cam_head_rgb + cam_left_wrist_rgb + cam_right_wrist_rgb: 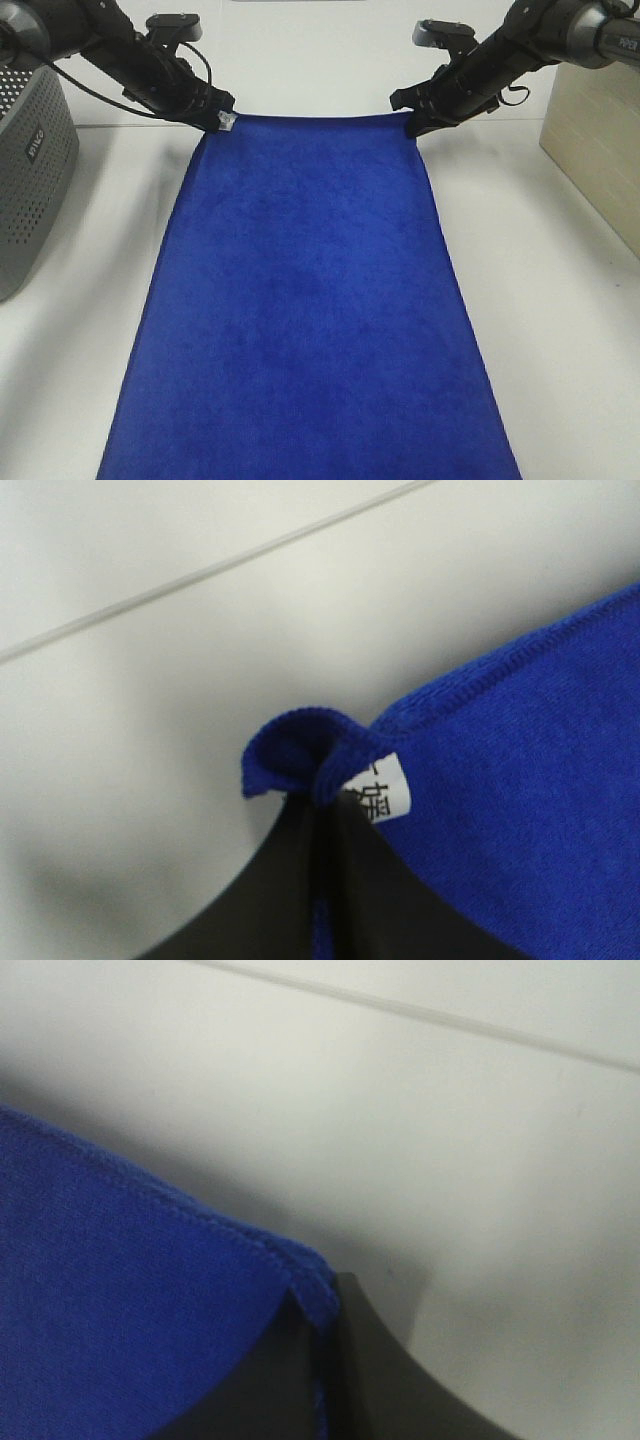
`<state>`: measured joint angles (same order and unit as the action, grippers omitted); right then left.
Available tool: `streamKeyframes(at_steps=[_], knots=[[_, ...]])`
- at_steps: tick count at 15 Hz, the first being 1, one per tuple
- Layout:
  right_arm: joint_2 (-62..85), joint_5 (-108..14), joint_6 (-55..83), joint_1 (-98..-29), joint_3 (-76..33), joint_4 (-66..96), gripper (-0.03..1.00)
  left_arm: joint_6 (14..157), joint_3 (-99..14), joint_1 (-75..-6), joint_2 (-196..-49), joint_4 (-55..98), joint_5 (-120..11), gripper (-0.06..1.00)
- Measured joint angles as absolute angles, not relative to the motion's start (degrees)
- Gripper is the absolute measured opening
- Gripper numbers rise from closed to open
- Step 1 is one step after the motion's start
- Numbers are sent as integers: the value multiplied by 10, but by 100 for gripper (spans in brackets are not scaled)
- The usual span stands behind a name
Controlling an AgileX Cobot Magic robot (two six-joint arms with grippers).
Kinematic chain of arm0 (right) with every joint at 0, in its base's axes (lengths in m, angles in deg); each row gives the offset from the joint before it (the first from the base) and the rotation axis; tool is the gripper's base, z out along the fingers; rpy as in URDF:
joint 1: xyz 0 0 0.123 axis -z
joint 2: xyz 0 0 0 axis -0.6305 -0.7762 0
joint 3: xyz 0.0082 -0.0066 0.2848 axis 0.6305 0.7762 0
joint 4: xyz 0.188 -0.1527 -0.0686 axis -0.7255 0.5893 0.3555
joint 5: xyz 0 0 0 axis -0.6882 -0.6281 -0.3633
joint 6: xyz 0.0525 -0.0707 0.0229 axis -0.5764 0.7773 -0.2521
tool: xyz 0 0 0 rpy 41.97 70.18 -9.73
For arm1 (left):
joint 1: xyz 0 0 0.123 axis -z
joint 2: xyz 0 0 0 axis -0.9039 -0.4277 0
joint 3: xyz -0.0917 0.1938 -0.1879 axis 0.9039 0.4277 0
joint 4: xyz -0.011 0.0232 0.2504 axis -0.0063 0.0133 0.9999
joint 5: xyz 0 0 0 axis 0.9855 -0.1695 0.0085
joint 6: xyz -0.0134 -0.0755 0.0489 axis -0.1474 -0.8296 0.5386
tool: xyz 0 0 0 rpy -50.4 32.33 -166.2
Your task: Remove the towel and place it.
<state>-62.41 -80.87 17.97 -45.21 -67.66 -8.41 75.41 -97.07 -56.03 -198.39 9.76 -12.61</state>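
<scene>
The towel (pixel 310 300) is a large deep blue plush cloth spread flat down the middle of the white table, reaching past the near edge of the exterior view. My left gripper (pixel 222 118) is shut on its far left corner, where the small white tag (pixel 382 788) shows. My right gripper (pixel 415 125) is shut on its far right corner (pixel 310 1285). Both corners are pinched between dark fingers (pixel 300 880) at the far end of the towel (pixel 520 780), and the far edge runs taut between them.
A grey perforated basket (pixel 30 170) stands at the left edge. A light wooden box (pixel 600 150) stands at the right edge. Bare white table (pixel 560 330) lies on both sides of the towel.
</scene>
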Motion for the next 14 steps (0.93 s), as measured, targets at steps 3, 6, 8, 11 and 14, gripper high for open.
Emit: streamKeyframes(at_steps=[3,6,8,11,14], knots=[[-624,-774,207,-452,-680,-96,2,762,-971,-560,-1984,98,-175,2],[-624,-726,252,-452,-681,-135,2,781,-971,-559,-1984,100,-238,2],[-624,-710,275,-452,-681,-152,2,786,-971,-559,-1984,100,-258,2],[-624,-675,331,-452,-681,-205,2,792,-971,-559,-1984,102,-292,2],[-624,-663,382,-452,-681,-243,2,804,-971,-559,-1985,105,-302,2]])
